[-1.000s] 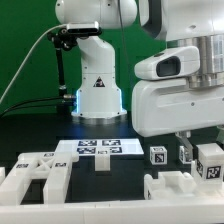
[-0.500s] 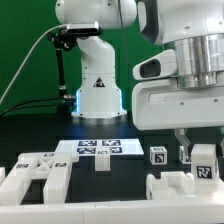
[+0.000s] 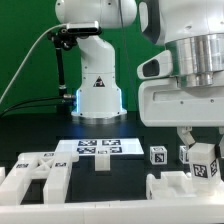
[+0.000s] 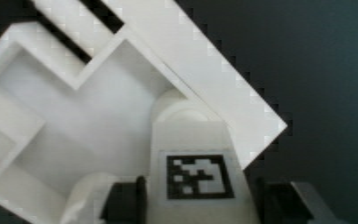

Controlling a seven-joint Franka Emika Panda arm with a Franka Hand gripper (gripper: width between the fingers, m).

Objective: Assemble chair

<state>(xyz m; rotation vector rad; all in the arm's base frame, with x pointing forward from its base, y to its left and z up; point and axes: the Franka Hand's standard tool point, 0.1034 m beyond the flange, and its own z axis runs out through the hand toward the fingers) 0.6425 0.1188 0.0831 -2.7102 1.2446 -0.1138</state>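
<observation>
Gripper (image 3: 203, 150) half open, clamping a tagged white post (image 4: 197, 155). Chair slab (image 4: 105, 100) lies beneath it.

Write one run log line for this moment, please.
gripper: shut on tagged chair part | height: lifted above table | below: white chair frame piece | marker board: untouched

Bright even overhead light; white parts slightly glaring; wrist view soft, blurred; green background.
</observation>
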